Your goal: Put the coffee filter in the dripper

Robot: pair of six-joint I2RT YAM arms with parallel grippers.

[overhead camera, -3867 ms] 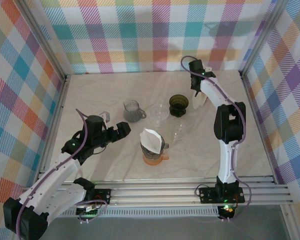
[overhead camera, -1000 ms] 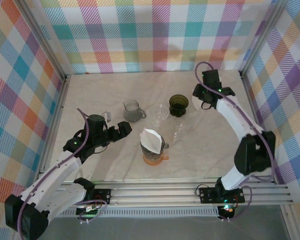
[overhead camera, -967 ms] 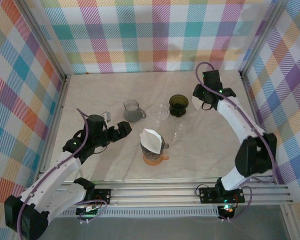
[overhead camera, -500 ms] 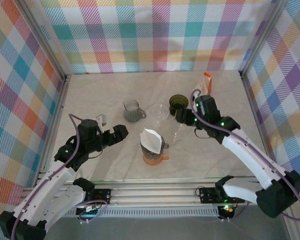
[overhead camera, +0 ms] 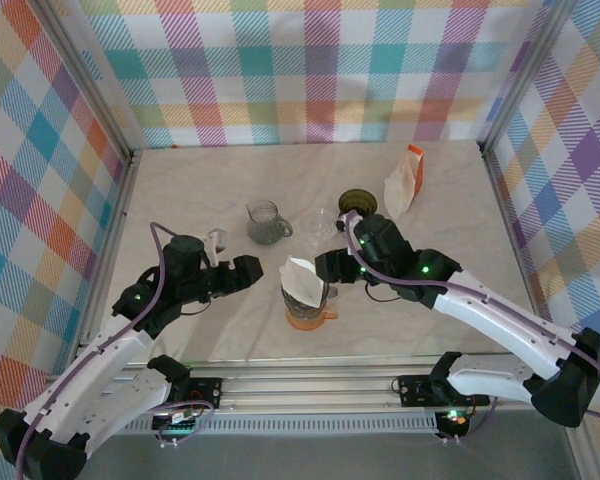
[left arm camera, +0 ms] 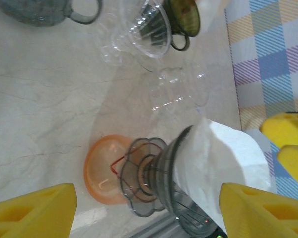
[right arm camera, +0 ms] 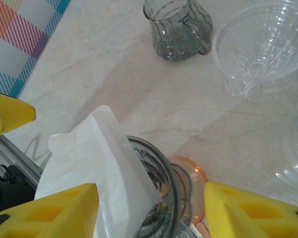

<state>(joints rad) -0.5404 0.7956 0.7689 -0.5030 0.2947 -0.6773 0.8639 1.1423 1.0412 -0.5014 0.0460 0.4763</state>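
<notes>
The white paper coffee filter [overhead camera: 300,278] sits tilted in the grey ribbed dripper [overhead camera: 320,296], its upper edge sticking above the rim. The dripper stands on an orange base [overhead camera: 306,320]. My left gripper [overhead camera: 244,272] is open just left of the dripper. In the left wrist view, dripper [left arm camera: 154,183] and filter [left arm camera: 228,158] lie between its yellow fingers [left arm camera: 32,210]. My right gripper [overhead camera: 329,266] hangs open at the dripper's upper right. In the right wrist view its fingers [right arm camera: 253,210] flank the filter [right arm camera: 89,163] and the dripper rim [right arm camera: 165,198]; I cannot tell whether they touch.
At the back stand a grey glass pitcher [overhead camera: 265,222], a clear glass dripper [overhead camera: 318,228] and a dark green dripper [overhead camera: 358,203]. A white-and-orange filter bag [overhead camera: 404,182] stands at the back right. Checked walls close in both sides and the back.
My right arm swung from the back right down to the dripper, leaving the filter bag standing. My left gripper moved closer to the dripper and its jaws narrowed a little.
</notes>
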